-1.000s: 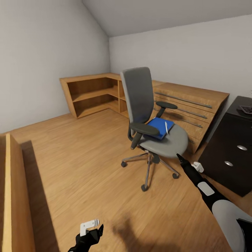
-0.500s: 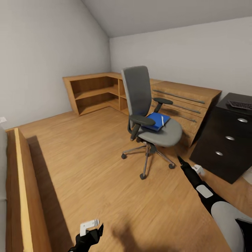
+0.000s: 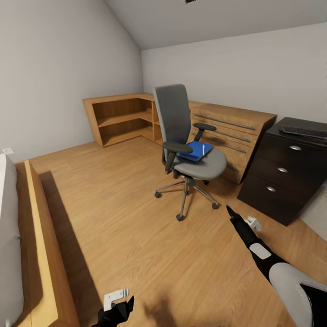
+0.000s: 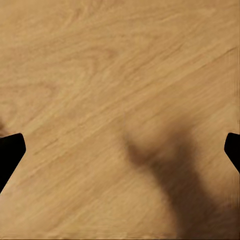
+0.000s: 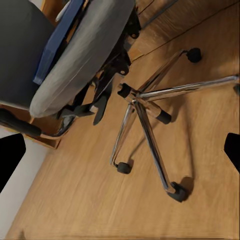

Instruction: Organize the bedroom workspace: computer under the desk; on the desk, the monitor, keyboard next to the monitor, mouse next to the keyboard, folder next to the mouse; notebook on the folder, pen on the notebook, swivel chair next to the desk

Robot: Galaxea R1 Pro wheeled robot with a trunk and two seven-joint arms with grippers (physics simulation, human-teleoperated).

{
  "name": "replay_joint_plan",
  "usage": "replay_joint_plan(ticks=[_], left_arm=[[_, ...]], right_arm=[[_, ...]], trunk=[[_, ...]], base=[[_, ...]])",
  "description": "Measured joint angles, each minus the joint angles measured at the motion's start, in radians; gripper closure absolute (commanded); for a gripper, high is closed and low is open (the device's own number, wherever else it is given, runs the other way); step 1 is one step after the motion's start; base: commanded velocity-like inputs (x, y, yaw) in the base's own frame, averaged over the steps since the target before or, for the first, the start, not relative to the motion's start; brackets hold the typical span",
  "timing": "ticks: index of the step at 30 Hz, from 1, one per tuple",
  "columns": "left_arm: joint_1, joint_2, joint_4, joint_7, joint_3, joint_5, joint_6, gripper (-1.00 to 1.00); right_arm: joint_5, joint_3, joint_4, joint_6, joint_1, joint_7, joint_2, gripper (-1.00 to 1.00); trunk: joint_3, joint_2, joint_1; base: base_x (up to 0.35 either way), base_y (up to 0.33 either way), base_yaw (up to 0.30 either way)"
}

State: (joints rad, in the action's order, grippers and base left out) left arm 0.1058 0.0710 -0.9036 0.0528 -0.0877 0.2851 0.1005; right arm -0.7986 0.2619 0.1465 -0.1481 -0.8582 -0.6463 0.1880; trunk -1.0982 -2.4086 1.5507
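The chair (image 3: pixel 188 136) is standing on the wood floor (image 3: pixel 113 204) near the black desk (image 3: pixel 286 168), the blue folder (image 3: pixel 194 151) lying on its seat; a keyboard (image 3: pixel 303 131) is lying on the desk. Both grippers, left (image 4: pixel 120 150) and right (image 5: pixel 120 150), are hanging spread and empty.

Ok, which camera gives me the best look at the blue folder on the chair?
The head view: the folder lies in plain sight, flat on the swivel chair seat. The right wrist view catches just the folder's edge above the seat, seen from below. The left wrist view faces the wooden floor.
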Motion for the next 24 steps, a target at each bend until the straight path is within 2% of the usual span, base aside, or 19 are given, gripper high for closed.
replay_joint_plan(ticks=[3,7,9,13,15,16,22,23,24], left_arm=[[0.000,0.000,0.004,0.000,0.001,0.000,0.000,-1.00],[0.000,0.000,0.008,0.000,0.001,0.000,-0.001,-1.00],[0.000,0.000,0.011,0.000,0.001,0.000,-0.002,-1.00],[0.000,0.000,0.015,0.000,0.002,0.001,-0.016,-1.00],[0.000,0.000,0.021,0.000,0.002,0.001,-0.036,-1.00],[0.000,0.000,0.033,0.000,0.001,0.001,-0.060,-1.00],[0.000,0.004,0.081,0.001,-0.001,-0.001,-0.118,-1.00],[0.000,0.008,0.090,0.001,-0.001,-0.002,-0.127,-1.00],[0.000,0.010,0.094,0.002,-0.001,-0.002,-0.130,-1.00]], right_arm=[[-0.005,-0.006,-0.034,-0.029,0.000,0.032,-0.001,-1.00],[-0.006,-0.010,-0.097,-0.080,0.000,0.106,-0.003,-1.00],[0.001,-0.012,-0.130,-0.119,0.000,0.164,-0.008,-1.00],[0.035,-0.014,-0.149,-0.151,0.018,0.216,-0.023,-1.00],[0.070,-0.014,-0.153,-0.162,0.038,0.230,-0.029,-1.00],[0.116,-0.015,-0.156,-0.169,0.059,0.240,-0.034,-1.00],[0.290,-0.016,-0.160,-0.181,0.101,0.284,-0.060,-1.00],[0.346,-0.017,-0.161,-0.182,0.109,0.313,-0.072,-1.00],[0.373,-0.016,-0.161,-0.183,0.114,0.330,-0.079,-1.00]], trunk=[[0.000,0.000,0.000],[0.000,0.000,0.000],[0.000,0.000,0.000],[0.000,0.000,0.000],[0.000,0.000,0.000],[0.000,0.000,0.000],[0.000,0.000,0.000],[0.000,0.000,0.000],[0.000,0.000,0.000]], base=[[-0.084,-0.058,0.000],[-0.038,-0.026,0.000],[-0.016,-0.011,0.000],[-0.008,-0.006,0.000],[-0.004,-0.003,0.000],[-0.002,-0.002,0.000],[-0.001,-0.001,0.000],[0.000,0.000,0.000],[0.000,0.000,0.000]])
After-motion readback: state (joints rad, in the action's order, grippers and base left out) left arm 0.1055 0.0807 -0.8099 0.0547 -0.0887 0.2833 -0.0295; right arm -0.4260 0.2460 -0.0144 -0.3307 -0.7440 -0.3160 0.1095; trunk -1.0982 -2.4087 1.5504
